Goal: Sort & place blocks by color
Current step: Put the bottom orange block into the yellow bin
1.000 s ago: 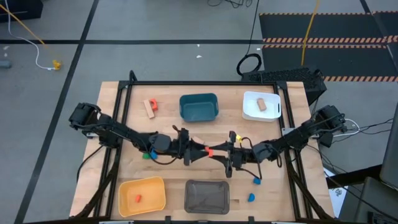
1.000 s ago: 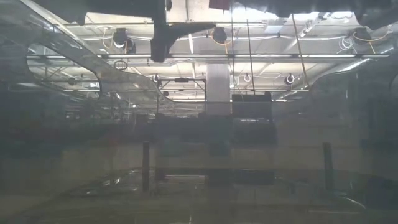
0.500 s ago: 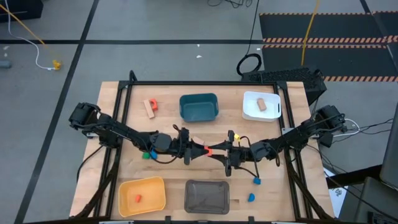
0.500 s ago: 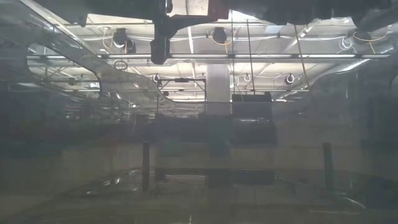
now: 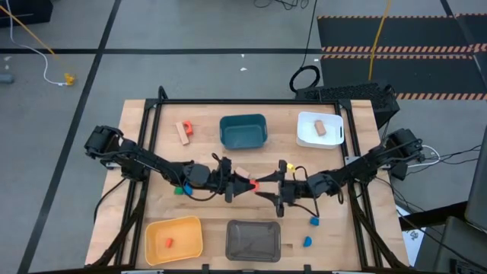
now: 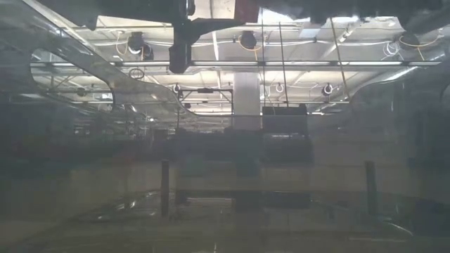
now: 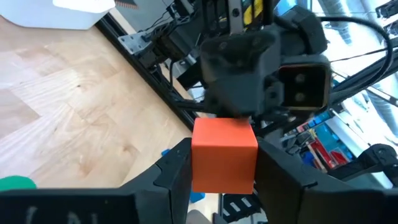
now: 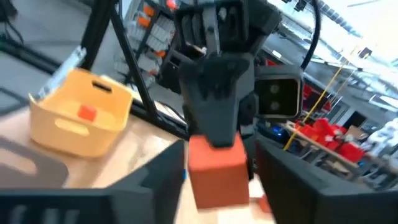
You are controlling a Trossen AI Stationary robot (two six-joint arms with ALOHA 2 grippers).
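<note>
Left hand [image 7: 222, 165] clamps the red-orange cube [image 5: 255, 185] mid-air above the bench [image 5: 205, 129] centre; right hand [image 8: 217, 165], facing it fingertip to fingertip, has fingers apart around the cube. Risk: an off-centre hold could drop it during handover. Both arms reach inward, level and well above the table.

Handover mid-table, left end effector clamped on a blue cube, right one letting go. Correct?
Not blue. The cube is red-orange; the left wrist view shows it between the left end effector's fingers. The rest stands: handover mid-table, right end effector fingers spread beside the cube.
</note>
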